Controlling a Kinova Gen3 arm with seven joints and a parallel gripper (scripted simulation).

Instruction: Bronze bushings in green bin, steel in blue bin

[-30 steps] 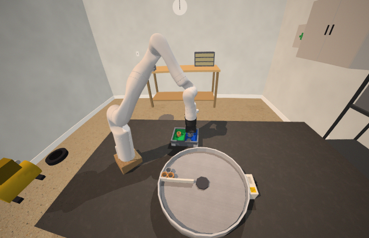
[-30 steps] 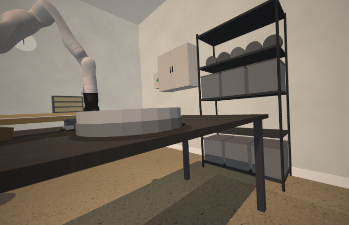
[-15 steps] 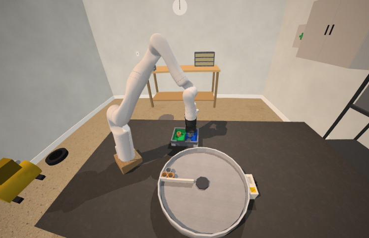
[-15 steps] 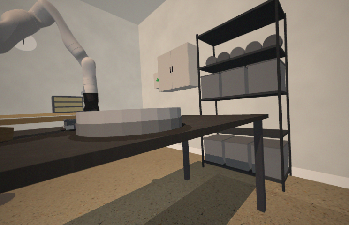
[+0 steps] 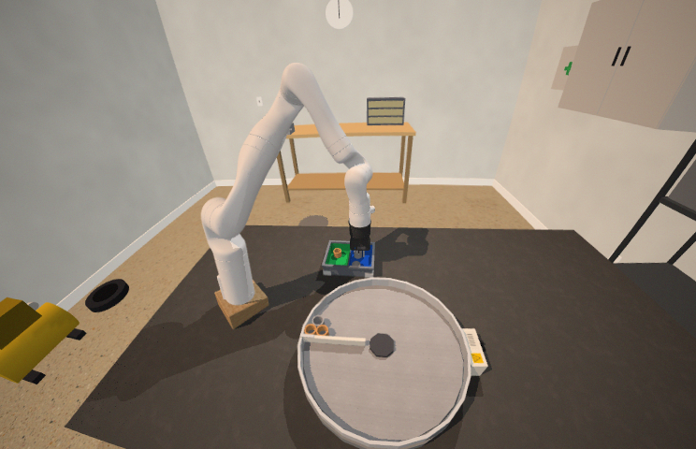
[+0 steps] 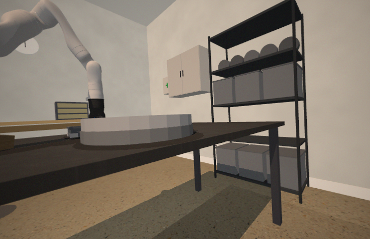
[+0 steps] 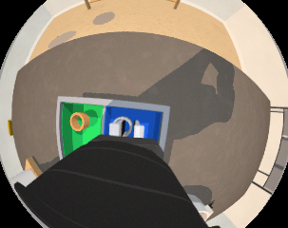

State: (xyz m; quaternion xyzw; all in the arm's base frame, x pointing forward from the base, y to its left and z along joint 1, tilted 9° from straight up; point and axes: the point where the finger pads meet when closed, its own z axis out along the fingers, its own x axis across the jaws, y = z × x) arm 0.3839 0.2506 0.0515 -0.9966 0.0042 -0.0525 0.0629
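From above, right of the green bin (image 5: 339,261) (image 7: 68,148), the hand (image 5: 359,253) (image 7: 129,125) stands partly open over the blue bin (image 5: 368,259) (image 7: 155,124). The drop seems made; rising comes next. Side on, the green bin's inside can't be seen. By the wrist view, right of the green bin, a steel bushing (image 7: 125,123), grey and ring-shaped, sits in the blue one, apparently released.

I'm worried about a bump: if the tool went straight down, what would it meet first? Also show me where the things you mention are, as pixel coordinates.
Probably the steel bushing (image 5: 358,254) (image 7: 130,124) beneath the tool (image 5: 358,255) (image 6: 97,115) (image 7: 127,131); fingers straddling it would meet the blue bin's (image 5: 368,259) (image 7: 150,117) floor. Depth is unclear.
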